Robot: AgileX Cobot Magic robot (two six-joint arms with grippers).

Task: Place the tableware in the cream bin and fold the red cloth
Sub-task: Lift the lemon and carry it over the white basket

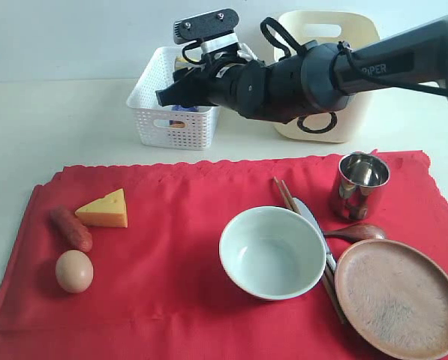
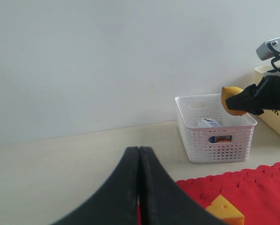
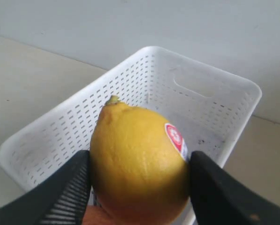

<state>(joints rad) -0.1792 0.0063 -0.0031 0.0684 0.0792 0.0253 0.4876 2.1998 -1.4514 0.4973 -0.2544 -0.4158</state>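
The red cloth [image 1: 171,262] lies spread on the table. On its right part sit the grey-green bowl [image 1: 272,251], the steel cup [image 1: 359,184], the brown plate [image 1: 398,296], the chopsticks [image 1: 285,195], the knife [image 1: 311,217] and the dark spoon [image 1: 359,232]. The cream bin [image 1: 325,30] stands at the back, partly hidden by my right arm. My right gripper [image 1: 172,94] [image 3: 140,161] is shut on a lemon [image 3: 140,164] [image 2: 231,100] and holds it above the white basket [image 3: 186,93]. My left gripper [image 2: 140,151] is shut and empty, raised off to the left of the cloth.
The white perforated basket [image 1: 171,112] stands left of the cream bin, with a carton [image 2: 208,123] inside it. Cheese [image 1: 105,210], a sausage [image 1: 71,229] and an egg [image 1: 74,271] lie on the cloth's left part. Bare table stretches behind and left of the cloth.
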